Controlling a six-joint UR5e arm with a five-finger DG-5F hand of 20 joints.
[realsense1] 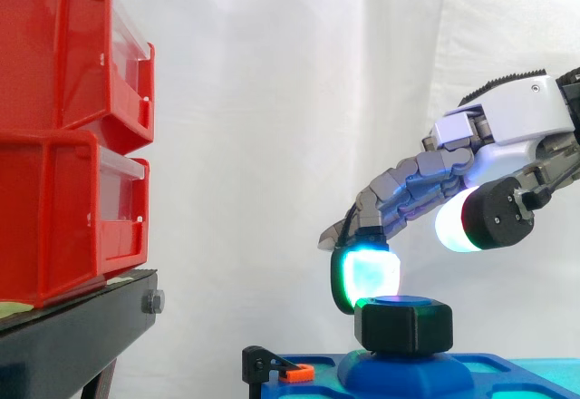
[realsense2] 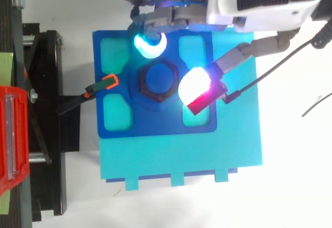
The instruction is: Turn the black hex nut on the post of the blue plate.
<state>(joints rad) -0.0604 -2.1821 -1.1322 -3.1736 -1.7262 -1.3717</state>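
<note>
Though its pads flank the black hex nut from above, side-on the relaxed hand grips nothing.

Matt black plastic hex nut on smooth blue plastic plate; glossy red plastic bins.

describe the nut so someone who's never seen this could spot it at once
Find the blue plate on the turquoise base. At its middle the black hex nut sits around a blue post. It is the only six-sided black piece; the nearby clamp is thin and orange-tipped.
</note>
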